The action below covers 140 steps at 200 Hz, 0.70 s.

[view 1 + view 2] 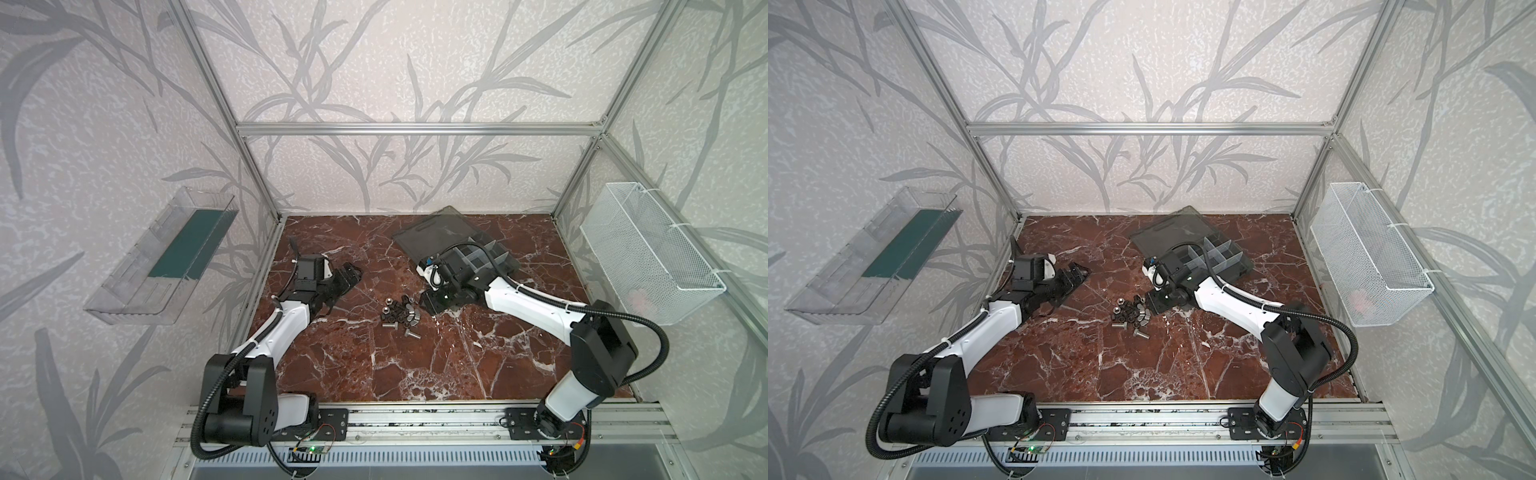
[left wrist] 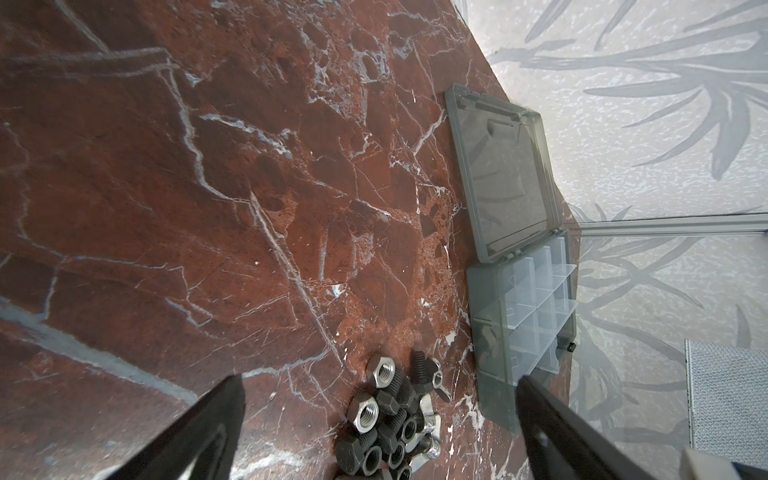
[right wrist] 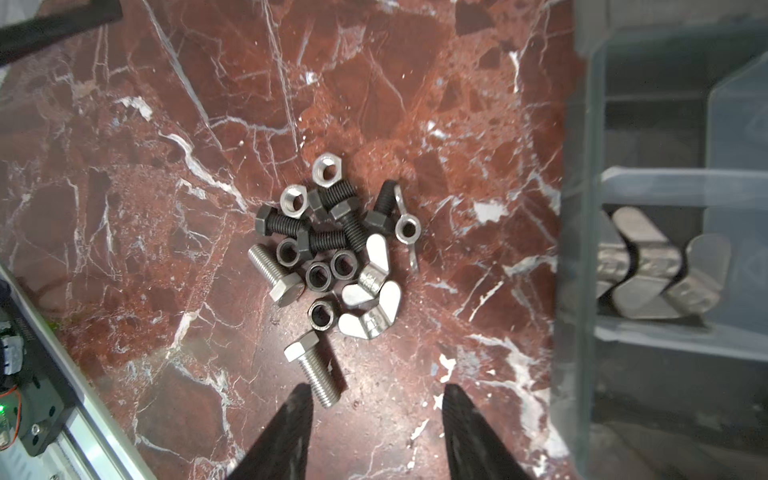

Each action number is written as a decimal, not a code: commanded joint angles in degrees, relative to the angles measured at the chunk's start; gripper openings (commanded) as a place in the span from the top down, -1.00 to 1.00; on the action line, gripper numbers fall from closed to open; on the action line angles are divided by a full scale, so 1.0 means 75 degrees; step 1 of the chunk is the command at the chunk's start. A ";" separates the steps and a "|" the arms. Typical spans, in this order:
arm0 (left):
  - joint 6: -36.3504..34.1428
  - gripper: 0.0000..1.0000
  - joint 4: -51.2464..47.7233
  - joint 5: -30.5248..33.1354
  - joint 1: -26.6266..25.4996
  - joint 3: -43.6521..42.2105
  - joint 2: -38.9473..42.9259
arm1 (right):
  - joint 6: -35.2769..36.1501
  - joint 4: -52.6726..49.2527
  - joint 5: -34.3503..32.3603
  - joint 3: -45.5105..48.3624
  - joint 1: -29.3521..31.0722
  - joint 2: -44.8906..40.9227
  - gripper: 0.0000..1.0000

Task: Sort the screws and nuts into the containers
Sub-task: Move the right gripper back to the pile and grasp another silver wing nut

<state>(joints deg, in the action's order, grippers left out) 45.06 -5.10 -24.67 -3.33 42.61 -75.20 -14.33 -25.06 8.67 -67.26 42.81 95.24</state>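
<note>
Most of the screws and nuts lie in one tight heap at the middle of the marble tabletop. Black and silver pieces are tangled there with a few wing nuts, so I judge a piece at the edge is the easiest to lift. The organiser box sits near the heap on my right side, its lid folded flat toward the back wall so the containers stand open from above. Through its smoky wall one of them seems to hold a few pale wing-shaped pieces, though the blur leaves me unsure. My right gripper hangs low over bare marble just beside the heap, jaws partly spread and pinching nothing, with a loose silver bolt right by one fingertip. That arm reaches forward and inward, wrist bent down. My left gripper lies apart from the heap, jaws spread wide and empty, forearm stretched low along the left side, I judge to leave room.
</note>
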 commanded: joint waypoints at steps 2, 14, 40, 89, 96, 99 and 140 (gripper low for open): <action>0.0061 -0.99 0.0082 -0.0086 -0.0030 0.0020 0.0160 | -0.1262 0.0331 -0.1114 0.0014 0.0527 0.0207 -0.03; 0.0063 -0.99 0.0089 -0.0092 -0.0025 0.0013 0.0148 | -0.1449 0.0238 -0.1571 -0.0144 0.0821 0.0533 -0.04; 0.0039 -0.99 0.0141 -0.0162 -0.0024 0.0000 0.0092 | -0.1941 -0.0165 -0.1969 -0.0612 0.1056 0.1207 -0.03; -0.0014 -0.99 0.0153 -0.0180 -0.0025 -0.0014 0.0027 | -0.2399 -0.0233 -0.2356 -0.0716 0.1089 0.1567 -0.02; -0.0025 -0.99 0.0150 -0.0179 -0.0018 -0.0006 0.0010 | -0.2442 -0.0241 -0.2391 -0.0700 0.1089 0.1596 -0.02; -0.0030 -0.99 0.0159 -0.0180 -0.0019 0.0001 0.0007 | -0.2466 -0.0240 -0.2397 -0.0689 0.1089 0.1602 -0.02; -0.0055 -0.99 0.0185 -0.0191 -0.0019 0.0012 -0.0051 | -0.2449 -0.0137 -0.2278 -0.0740 0.1089 0.2021 0.00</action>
<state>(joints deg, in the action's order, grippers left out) 45.01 -4.36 -25.63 -3.33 42.61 -75.20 -31.79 -25.52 -7.51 -71.53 51.00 107.92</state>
